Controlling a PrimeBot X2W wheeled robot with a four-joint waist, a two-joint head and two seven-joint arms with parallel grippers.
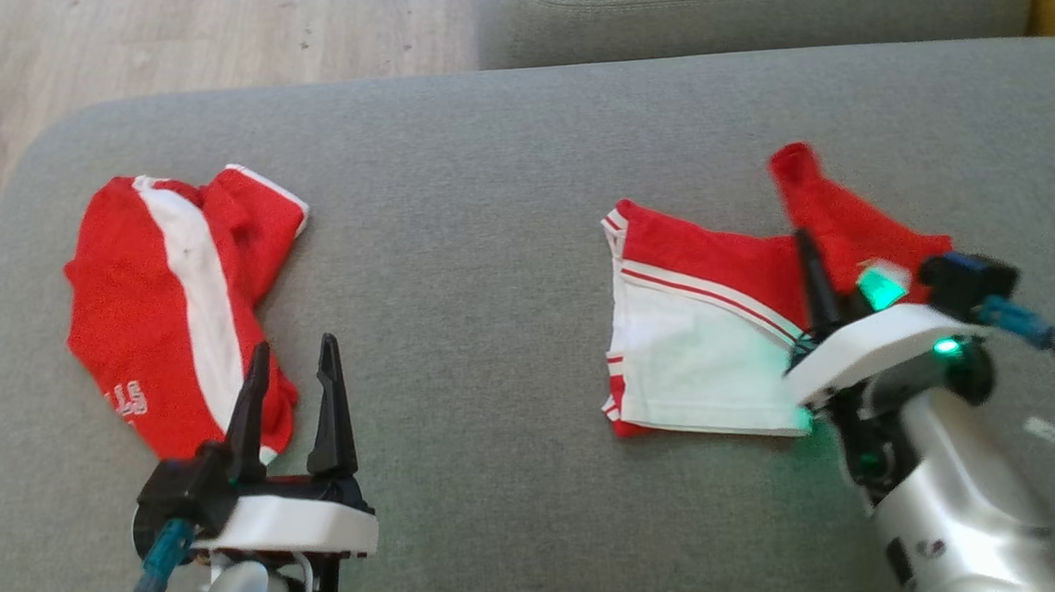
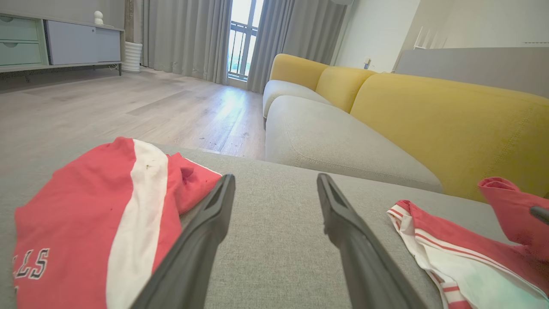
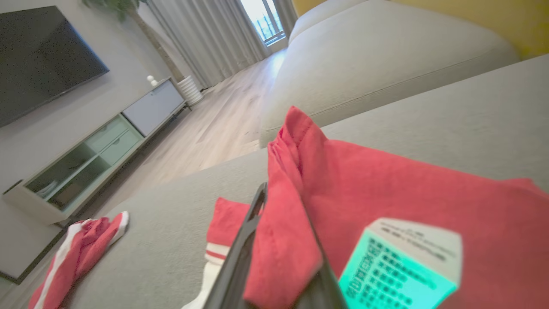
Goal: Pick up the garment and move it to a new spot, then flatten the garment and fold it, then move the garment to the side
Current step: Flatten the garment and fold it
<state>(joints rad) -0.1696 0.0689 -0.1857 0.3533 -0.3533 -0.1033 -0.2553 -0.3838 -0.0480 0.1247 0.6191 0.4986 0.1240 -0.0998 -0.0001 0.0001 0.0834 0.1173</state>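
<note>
Garment (image 1: 707, 339): red and white, rumpled on the right half of the grey seat (image 1: 487, 243); one red fold raised, white label (image 1: 880, 285) showing.
Right gripper (image 1: 805, 244): closed, pinching that red fold.
Left gripper (image 1: 294, 345): fingers spread wide, nothing between them, low over bare seat.
Other garment (image 1: 166, 303): red with a white stripe, crumpled at the seat's left end, just beside the left gripper.
Sofa (image 2: 429, 120): yellow-backed, beyond the seat.

Silver forearms (image 1: 959, 489), white wrists (image 1: 875, 346), black gripper fingers (image 1: 332, 393).
</note>
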